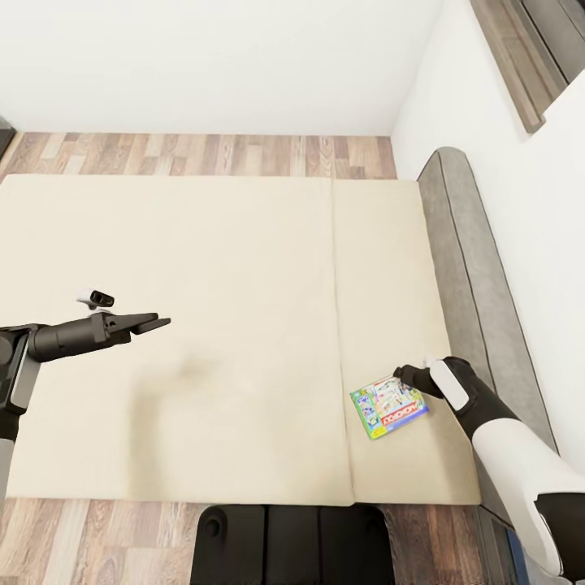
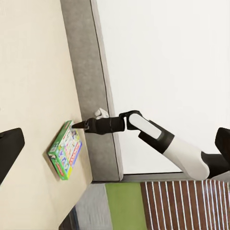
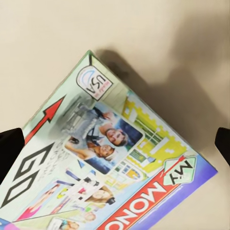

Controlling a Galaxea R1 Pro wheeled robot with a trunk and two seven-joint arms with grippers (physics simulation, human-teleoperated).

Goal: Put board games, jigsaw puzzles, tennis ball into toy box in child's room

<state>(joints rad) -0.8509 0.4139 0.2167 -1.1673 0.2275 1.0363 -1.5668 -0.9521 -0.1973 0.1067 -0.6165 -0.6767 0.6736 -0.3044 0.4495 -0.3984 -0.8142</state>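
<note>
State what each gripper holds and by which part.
Nothing is held. The right gripper hangs open over the Monopoly box on the bed; the left gripper is empty above the mattress.

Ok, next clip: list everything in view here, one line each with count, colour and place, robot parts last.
board game: one, white-green-blue box with a red Monopoly stripe, flat on the bed near the headboard.
bed: one, beige mattress, filling the middle of the head view.
headboard: one, grey, along the bed's right end.
floor: wood planks, beyond and in front of the bed.
wall: white, behind the bed.
left gripper: one, black, over bare mattress, holding nothing.
right gripper: one, black, open, directly above the board game.
</note>
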